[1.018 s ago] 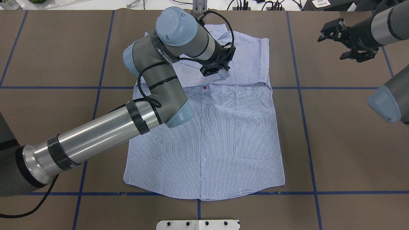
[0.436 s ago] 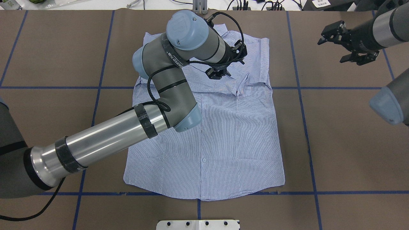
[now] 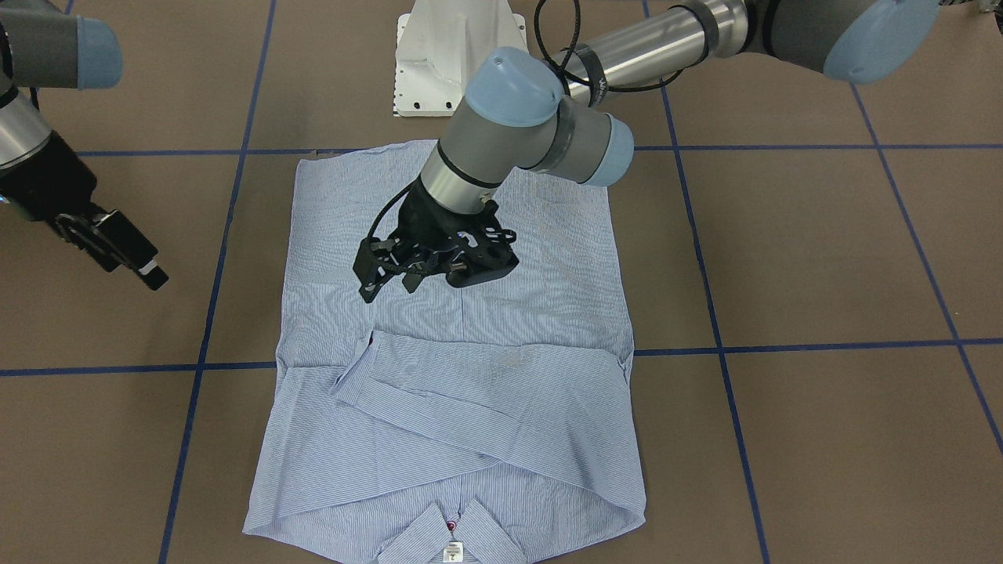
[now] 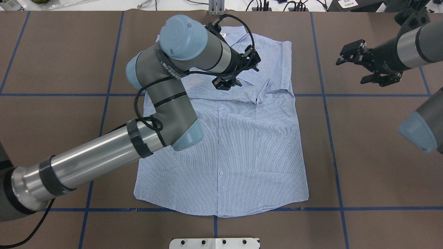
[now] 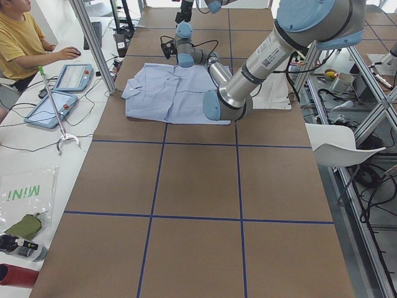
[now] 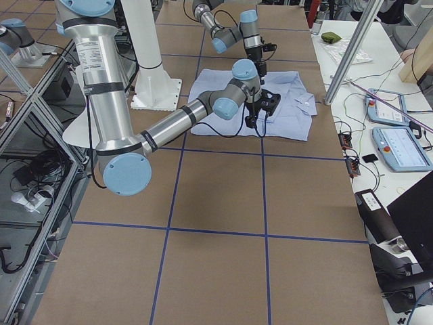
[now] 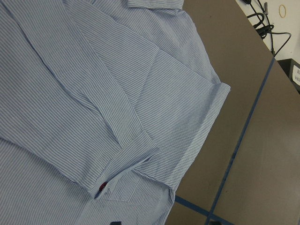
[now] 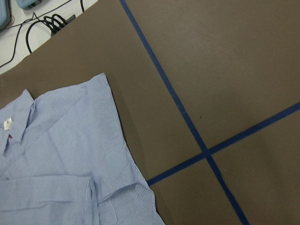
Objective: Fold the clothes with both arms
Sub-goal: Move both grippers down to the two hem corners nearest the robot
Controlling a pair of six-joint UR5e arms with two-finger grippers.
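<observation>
- Green letters, seen upside down and apparently reading "MINI", stand on a clear bag (image 5: 25, 192) at the worktop's edge, in the exterior left view.
- White lettering runs along a black band (image 4: 168, 68) on the left arm (image 4: 104, 155); it is too small to read.
- A square code sticker (image 5: 268, 47) sits on the same arm, with nothing legible on it.
- The neck tag (image 3: 451, 553) of the shirt (image 3: 470, 423) carries print too fine to make out.
</observation>
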